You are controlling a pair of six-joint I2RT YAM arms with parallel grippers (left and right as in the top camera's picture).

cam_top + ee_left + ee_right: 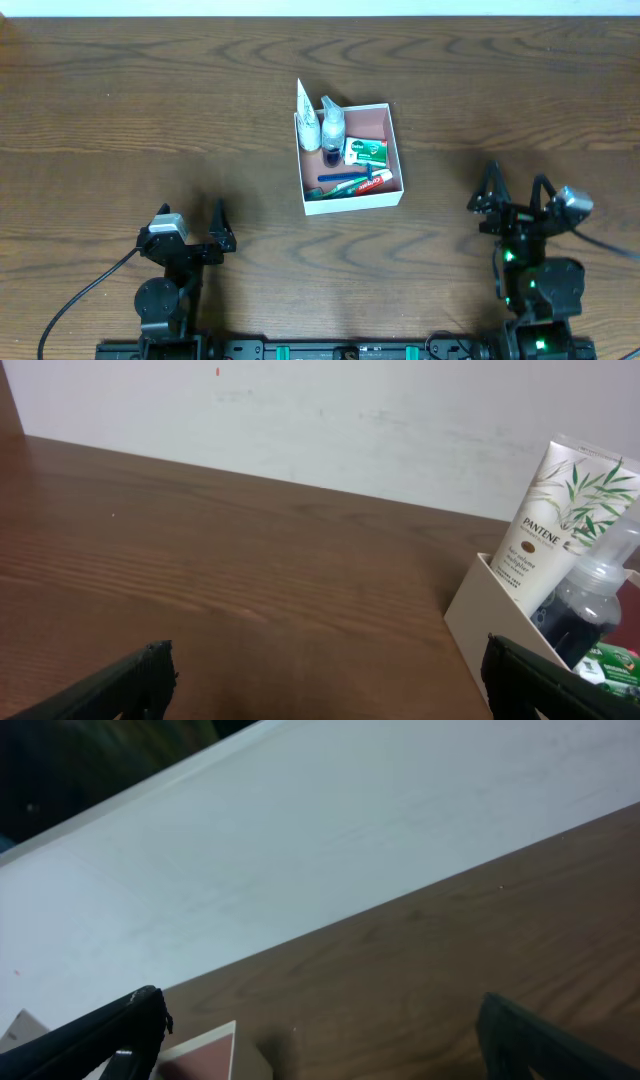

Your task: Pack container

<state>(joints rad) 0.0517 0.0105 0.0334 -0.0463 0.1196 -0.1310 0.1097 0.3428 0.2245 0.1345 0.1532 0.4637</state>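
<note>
The container (396,160), a shallow white box with a reddish-brown inside, sits mid-table. Inside it are a white Pantene tube (307,118), a clear pump bottle (332,128), a small green-and-white carton (366,151), a toothpaste tube (375,182) and a toothbrush (340,180). My left gripper (190,232) is open and empty near the front left, far from the container. My right gripper (515,200) is open and empty at the front right. The left wrist view shows the container's wall (480,625), the tube (555,525) and the bottle (590,595) at its right edge. The right wrist view shows a container corner (205,1052) between open fingers (320,1030).
The wooden table (150,110) runs all around the container. A white wall (350,420) stands beyond the table's far edge. Cables trail from the cameras on both grippers.
</note>
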